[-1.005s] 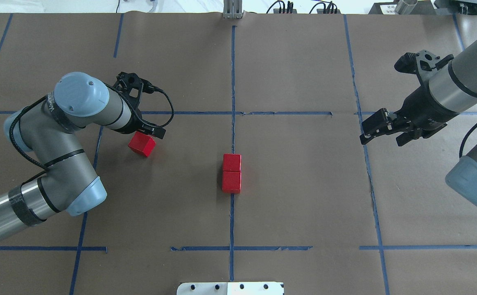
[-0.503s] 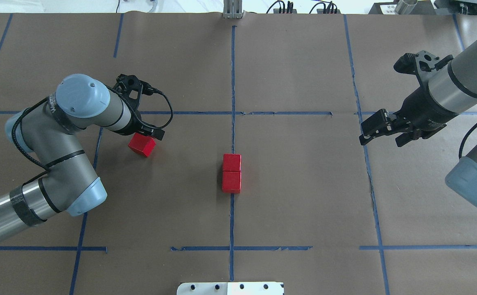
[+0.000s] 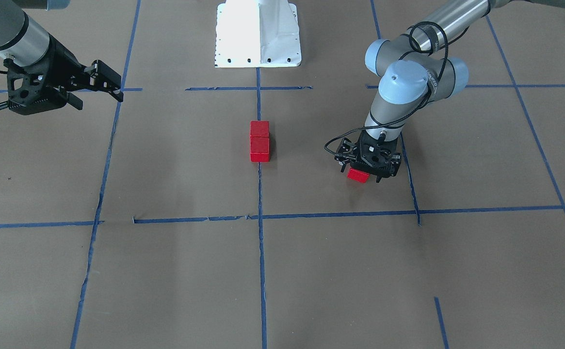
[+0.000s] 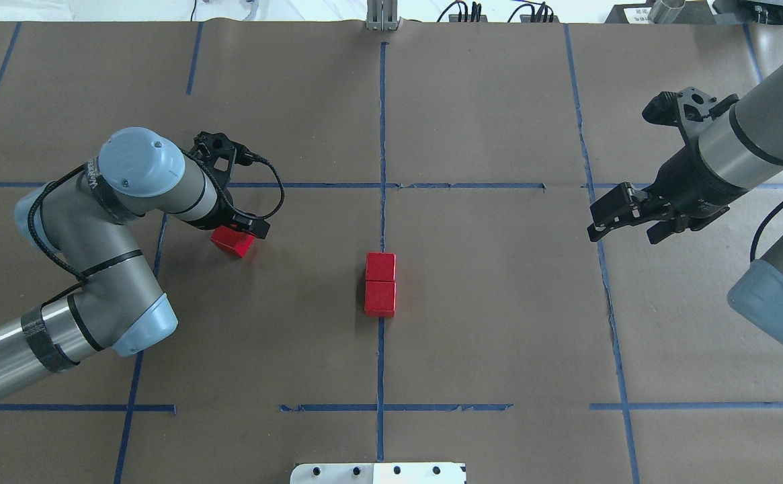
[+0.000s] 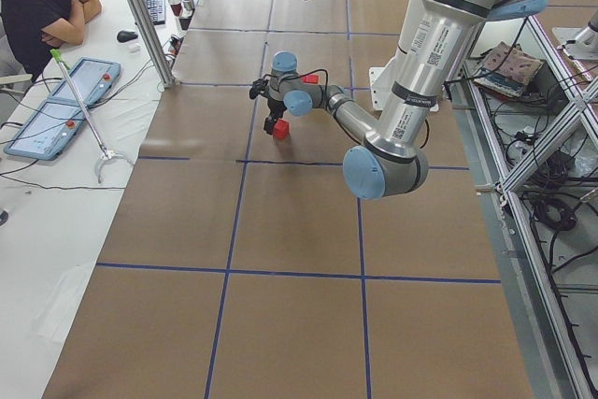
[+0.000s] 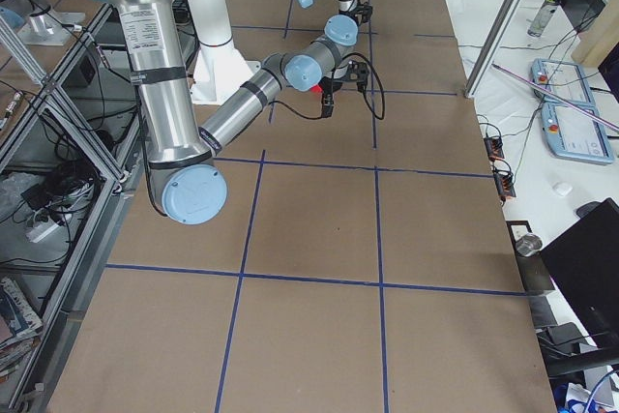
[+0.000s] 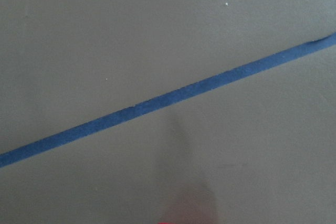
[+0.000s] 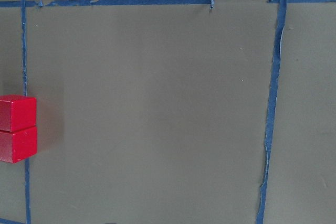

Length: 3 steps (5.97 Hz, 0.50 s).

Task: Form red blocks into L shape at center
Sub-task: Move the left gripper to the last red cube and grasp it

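Note:
Two red blocks (image 4: 380, 267) (image 4: 380, 298) touch end to end on the middle blue tape line (image 4: 382, 202) at the center; they also show as red blocks (image 3: 259, 139) in the front view. The third red block (image 4: 233, 242) (image 3: 358, 175) rests on the paper well to the left. My left gripper (image 4: 238, 230) (image 3: 367, 169) points straight down over it, open, with black fingers on either side; its wrist hides a small part of the block. My right gripper (image 4: 593, 225) (image 3: 119, 89) hovers far right, open and holding nothing.
The white robot base plate (image 4: 378, 472) (image 3: 258, 34) lies at the near table edge. Cables (image 4: 492, 12) run along the far edge. A person (image 5: 37, 7) sits at a side table with devices beyond the table's left end.
My left gripper has come down over the third block and now covers more of it; the block has stayed put. My right arm has shifted only slightly.

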Each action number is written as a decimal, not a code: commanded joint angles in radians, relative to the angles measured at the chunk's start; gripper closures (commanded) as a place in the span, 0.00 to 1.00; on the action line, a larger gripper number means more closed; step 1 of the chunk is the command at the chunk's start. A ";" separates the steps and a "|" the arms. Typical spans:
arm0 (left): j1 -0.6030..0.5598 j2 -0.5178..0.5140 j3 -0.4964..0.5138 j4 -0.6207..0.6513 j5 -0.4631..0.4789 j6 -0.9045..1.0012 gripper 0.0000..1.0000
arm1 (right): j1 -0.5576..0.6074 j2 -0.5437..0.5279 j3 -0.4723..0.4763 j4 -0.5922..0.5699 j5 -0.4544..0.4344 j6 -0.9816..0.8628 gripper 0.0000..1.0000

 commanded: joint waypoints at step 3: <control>0.002 -0.001 0.015 0.013 -0.063 -0.002 0.52 | -0.004 0.000 0.003 0.000 0.000 0.001 0.00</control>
